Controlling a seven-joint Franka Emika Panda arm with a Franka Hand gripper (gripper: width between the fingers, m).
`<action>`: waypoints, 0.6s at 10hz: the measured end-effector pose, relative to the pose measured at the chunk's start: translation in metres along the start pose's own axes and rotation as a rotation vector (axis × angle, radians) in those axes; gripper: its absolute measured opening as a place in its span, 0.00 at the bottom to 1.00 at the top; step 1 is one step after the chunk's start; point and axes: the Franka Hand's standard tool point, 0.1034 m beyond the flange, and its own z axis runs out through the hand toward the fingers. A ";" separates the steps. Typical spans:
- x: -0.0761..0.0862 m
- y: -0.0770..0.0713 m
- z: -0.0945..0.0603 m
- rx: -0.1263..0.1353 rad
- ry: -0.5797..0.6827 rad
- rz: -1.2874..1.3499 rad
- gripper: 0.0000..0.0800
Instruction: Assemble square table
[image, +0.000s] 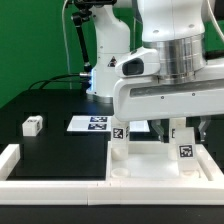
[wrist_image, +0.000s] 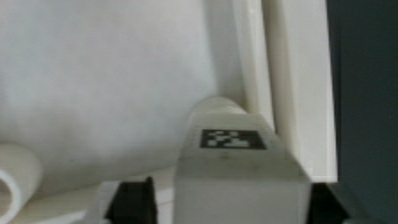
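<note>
Robot lab: black bench (image: 60, 150), marker board (image: 92, 123).

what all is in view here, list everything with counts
large white plastic square tray-like tabletop: one, white, exterior view's lower right
small white tagged legs: four seen, white; one loose at exterior view's left, one at the tabletop's far corner, two under the pincer
marker board: one, white, flat behind the tabletop
long white rail: one, white, exterior view's lower left
black table: one, black, under everything
white robot arm: one, white, above the tabletop; pincer around one leg, grip unclear
</note>
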 end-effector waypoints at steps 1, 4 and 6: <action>0.000 0.000 0.000 0.000 0.000 0.081 0.36; 0.000 0.000 0.000 0.000 0.000 0.292 0.36; -0.001 -0.004 0.001 0.000 0.001 0.508 0.36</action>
